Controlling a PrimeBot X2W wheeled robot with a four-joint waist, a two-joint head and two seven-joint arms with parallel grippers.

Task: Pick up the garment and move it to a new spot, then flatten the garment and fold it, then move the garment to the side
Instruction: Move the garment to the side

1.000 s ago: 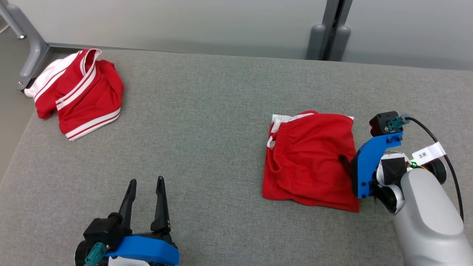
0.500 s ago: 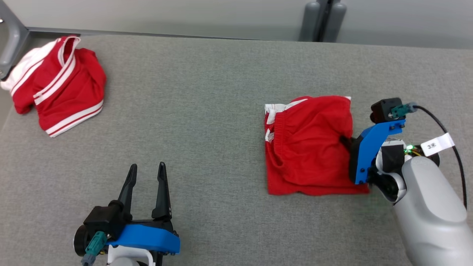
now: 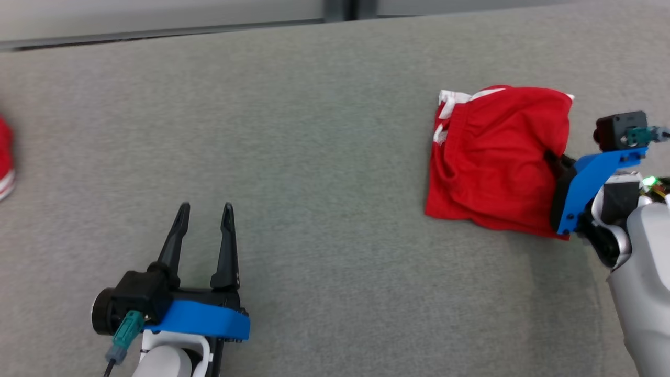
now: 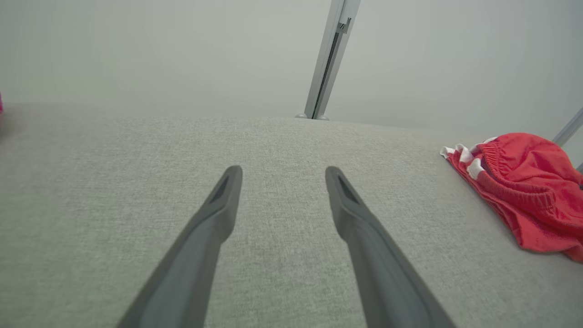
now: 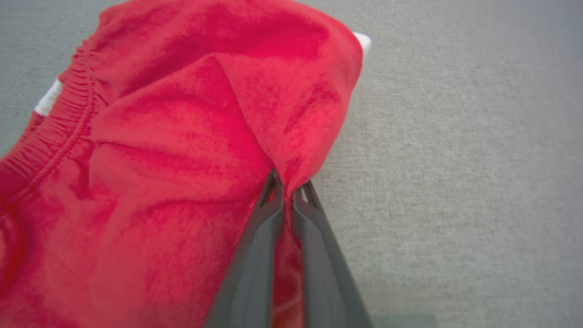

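Now, garments: two; folded red garment (image 3: 492, 157) lying on the right of the grey table (image 3: 324, 157); second red piece (image 3: 4, 157) cut off at the left edge
Right gripper (image 5: 288, 189): one; two fingers pressed together, pinching the garment's right edge
Left gripper (image 3: 204, 212): one; two fingers spread apart over the near-left table

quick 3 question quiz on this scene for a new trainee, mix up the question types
1. True or false: the right pincer is shut on an edge of the red garment.
2. The left pincer is: A) open over the bare grey surface, B) gripping the garment, C) shut and empty.
3. Fill in: the trim by the garment's elastic waistband is ___.
Key: 1 true; 2 A; 3 white.
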